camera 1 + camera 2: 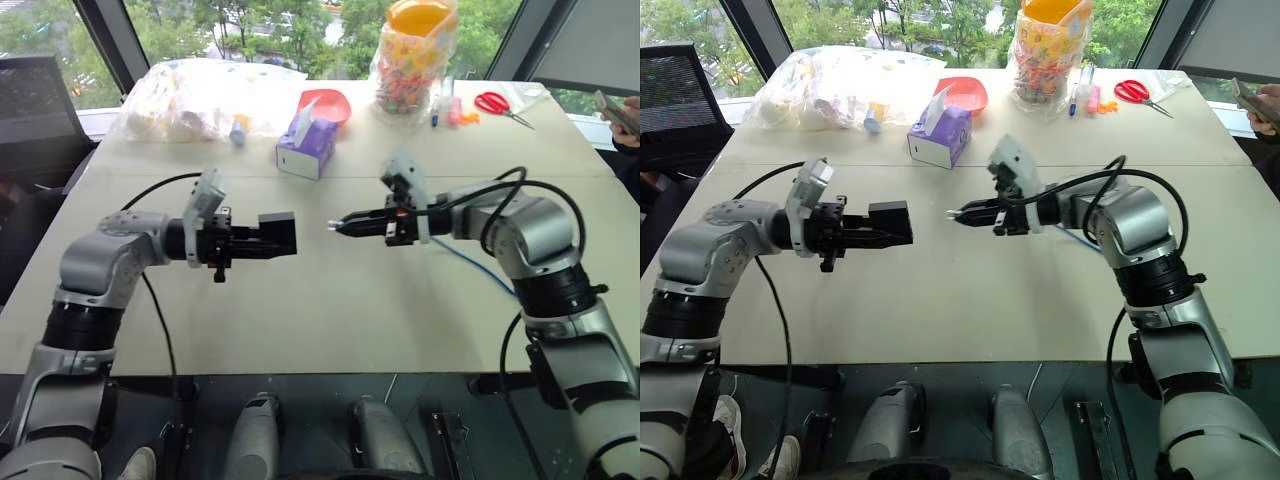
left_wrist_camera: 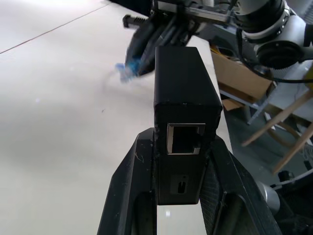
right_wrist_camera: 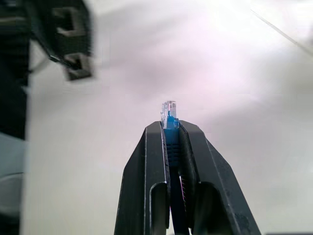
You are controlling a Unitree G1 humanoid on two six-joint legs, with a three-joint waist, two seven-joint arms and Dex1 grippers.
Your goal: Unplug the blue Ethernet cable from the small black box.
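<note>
Cable's out: left end effector clamped on the small black box, held up over the table with its empty socket in plain sight in the left wrist view. Right end effector pinched tight on the blue Ethernet cable just behind its clear plug, tip poking past the fingers. Plug and box facing each other, apart, rest of the cable trailing off behind the right arm.
</note>
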